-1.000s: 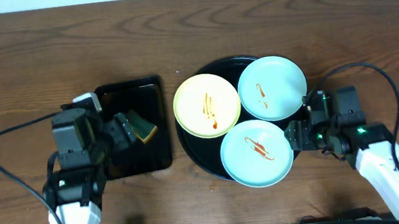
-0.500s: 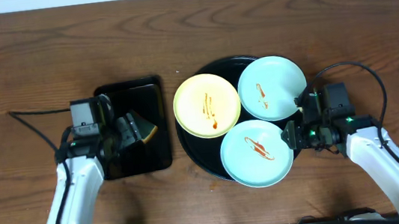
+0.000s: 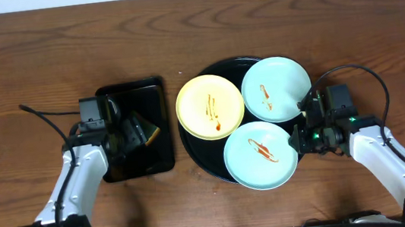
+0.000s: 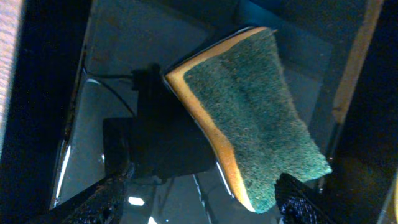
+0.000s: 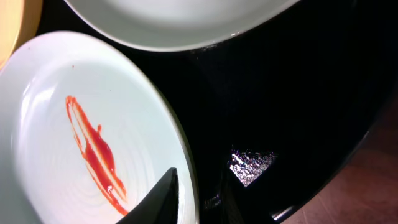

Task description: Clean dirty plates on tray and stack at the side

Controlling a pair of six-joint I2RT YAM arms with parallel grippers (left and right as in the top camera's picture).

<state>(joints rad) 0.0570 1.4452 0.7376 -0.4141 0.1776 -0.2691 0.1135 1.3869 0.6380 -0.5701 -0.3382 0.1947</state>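
- Lower mint-blue plate, sauce-streaked, sits at the near edge of the round black tray.
- Upper mint-blue plate and yellow plate, both streaked, overhang the tray's far edge.
- Right gripper: jaws narrow, straddling the lower plate's right rim; firm grip cannot be confirmed.
- Left gripper: jaws wide, either side of the sponge on the rectangular tray, left of the round one.

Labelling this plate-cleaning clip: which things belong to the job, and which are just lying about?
Job: pale yellow round plate; upper mint-blue round plate; lower mint-blue round plate; large round glossy black tray; green-and-yellow scrubbing sponge.
Just about: small rectangular black tray under the sponge; brown wooden table.
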